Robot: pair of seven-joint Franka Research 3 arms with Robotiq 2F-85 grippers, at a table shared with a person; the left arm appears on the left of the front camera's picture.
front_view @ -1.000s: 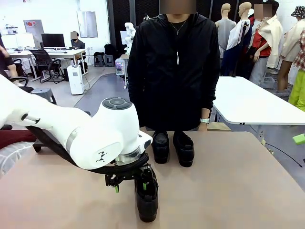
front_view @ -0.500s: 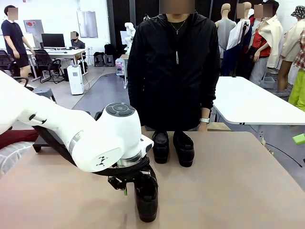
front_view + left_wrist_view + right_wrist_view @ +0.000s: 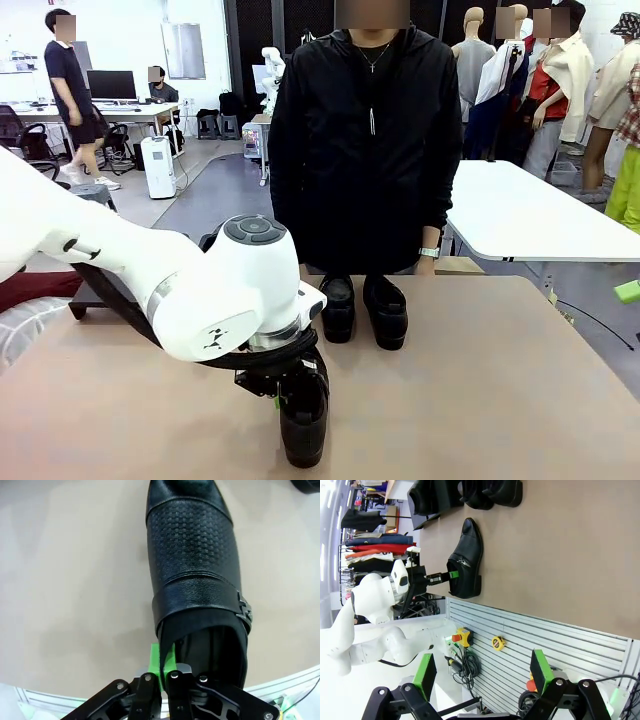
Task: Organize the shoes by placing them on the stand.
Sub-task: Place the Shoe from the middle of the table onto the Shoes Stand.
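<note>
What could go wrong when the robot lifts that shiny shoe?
The left gripper pinches only the thin side rim of the shoe near its heel, so the shoe might slip out or droop toe-down. Swinging, it might bump the two loafers standing just beyond it.

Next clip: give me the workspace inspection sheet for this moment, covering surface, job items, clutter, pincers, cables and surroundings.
Surface: tan tabletop, no spills seen.
Job's things: dress shoe near the robot's edge, toe away from the front camera; two chunky loafers side by side at the far edge; stand at the left, largely hidden by the arm.
Clutter: nothing seen.
Grippers: left pincer shut on the dress shoe's collar edge; right pincer open, holding nothing.
Cables: bundle by the slatted panel; one on the floor.
Surroundings: person standing at the far side; white table behind.
</note>
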